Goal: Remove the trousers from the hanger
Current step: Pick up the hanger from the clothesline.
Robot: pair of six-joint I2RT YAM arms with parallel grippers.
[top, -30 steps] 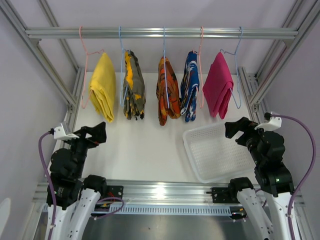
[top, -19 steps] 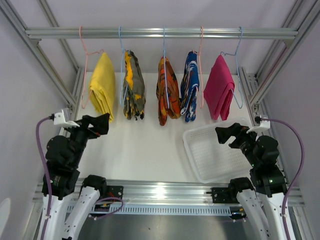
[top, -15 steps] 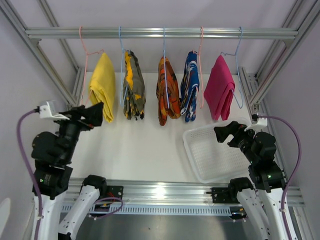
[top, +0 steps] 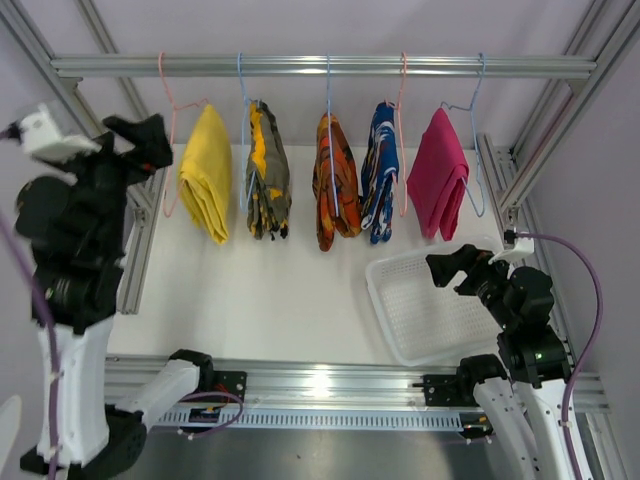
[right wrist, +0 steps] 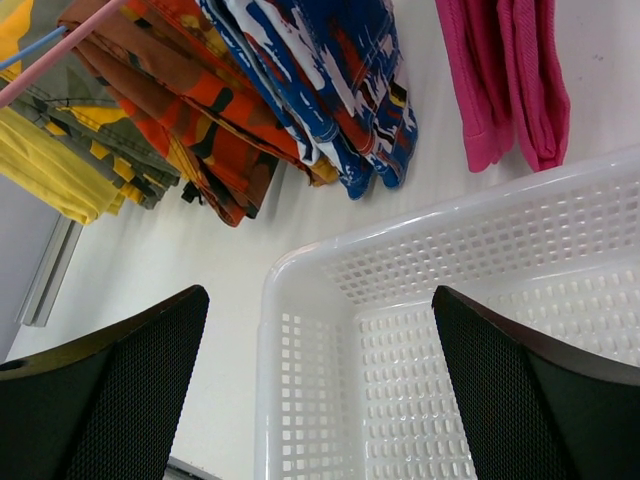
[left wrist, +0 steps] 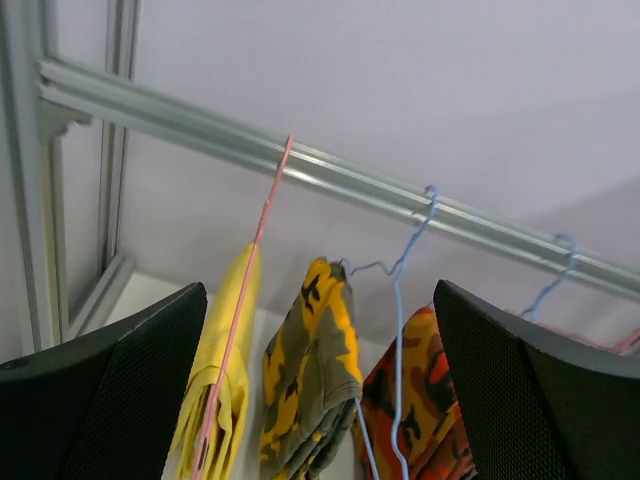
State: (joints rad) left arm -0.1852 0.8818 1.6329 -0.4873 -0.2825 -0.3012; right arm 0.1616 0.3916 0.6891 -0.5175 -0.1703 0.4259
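Since the left end effector [left wrist: 316, 295], wide and empty, faces the plain yellow cloth trousers [left wrist: 235, 400] below the grey metal rail [left wrist: 350, 175], this looks like the approach; next, grasp them.

I see a white plastic basket [top: 380, 300] lying on the right side of the white table [top: 280, 290]. A silver metal rail [top: 320, 66] runs across above the table's far edge, between slanted frame bars [top: 560, 121].

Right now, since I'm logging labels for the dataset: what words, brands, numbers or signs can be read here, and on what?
None: no readable text shows on the trousers, the hangers, the rail or the white basket in any view. The cloth prints are patterns, not letters.
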